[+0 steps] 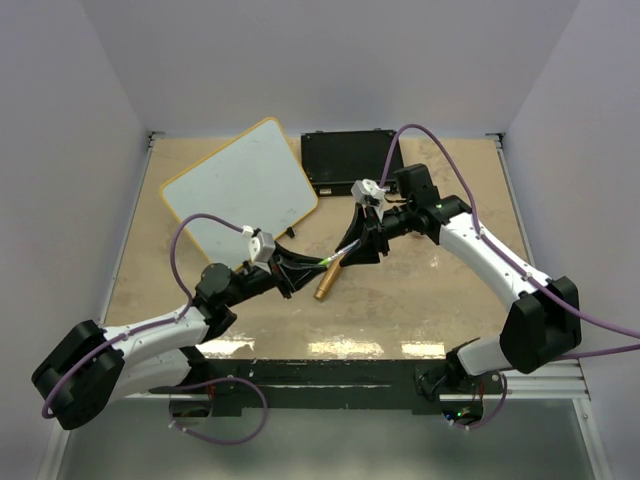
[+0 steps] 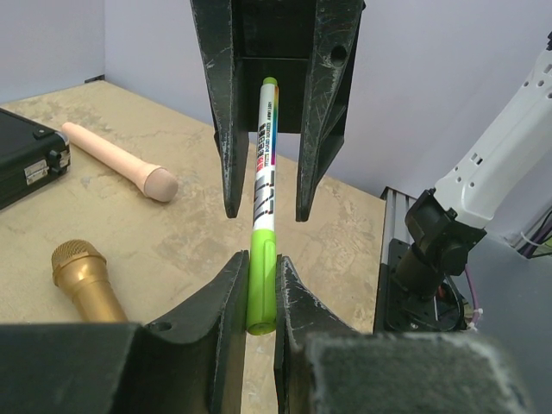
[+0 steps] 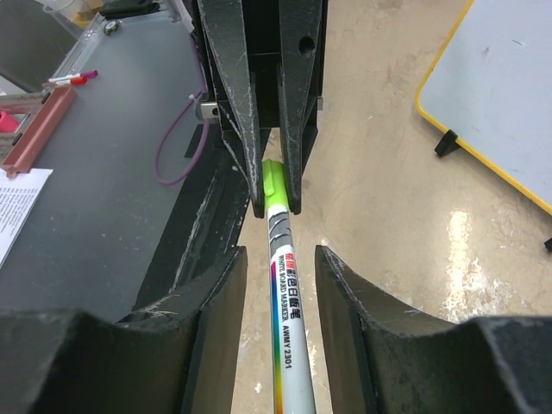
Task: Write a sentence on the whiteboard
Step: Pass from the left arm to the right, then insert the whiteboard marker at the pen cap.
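Note:
The whiteboard (image 1: 240,185) lies at the back left of the table, white with a yellow rim, and its corner (image 3: 500,86) appears in the right wrist view. No sentence is in view on it. A green-capped whiteboard marker (image 1: 340,257) hangs level above the table between the two arms. My left gripper (image 2: 259,263) is shut on the marker's green cap (image 2: 261,289). My right gripper (image 3: 280,254) is open around the white barrel (image 3: 289,302), with a gap on each side. In the top view the left gripper (image 1: 310,268) and right gripper (image 1: 358,248) face each other.
A black rectangular case (image 1: 345,160) lies behind the right gripper, right of the board. A gold microphone (image 1: 326,285) lies on the table under the marker. A pale pink handle-shaped object (image 2: 121,159) lies near the case (image 2: 26,155).

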Robot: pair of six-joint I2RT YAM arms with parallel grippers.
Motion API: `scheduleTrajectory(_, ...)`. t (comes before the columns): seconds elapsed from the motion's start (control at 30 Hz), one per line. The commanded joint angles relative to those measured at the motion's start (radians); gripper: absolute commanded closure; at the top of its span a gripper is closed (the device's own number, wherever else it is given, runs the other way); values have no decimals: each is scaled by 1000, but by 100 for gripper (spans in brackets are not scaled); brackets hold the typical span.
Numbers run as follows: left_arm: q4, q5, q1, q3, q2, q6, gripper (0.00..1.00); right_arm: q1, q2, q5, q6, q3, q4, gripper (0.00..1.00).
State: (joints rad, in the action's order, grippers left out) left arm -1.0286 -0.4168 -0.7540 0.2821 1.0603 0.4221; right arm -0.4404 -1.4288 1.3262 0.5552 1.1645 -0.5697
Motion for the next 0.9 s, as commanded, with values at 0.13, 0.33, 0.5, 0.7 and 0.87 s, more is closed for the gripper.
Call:
scheduleTrajectory(0.13,-27,-27,-4,55,10,-49,100,-6,14,27,14,41,-12,60)
scheduleTrajectory(0.33,-24,-33,-4,60,18,-55,100,-6,13,33,14,40,-12,66)
scheduleTrajectory(0.5,-21,-31,-5,62,23,-59,100,-6,13,34,15,35,-10,81)
scheduleTrajectory(0.7,1,-27,-5,60,7,-80,100,-6,22,53,57,32,-41,100)
scheduleTrajectory(0.87,96,-8,-5,55,-81,-163,100,-4,31,27,165,67,-131,100)
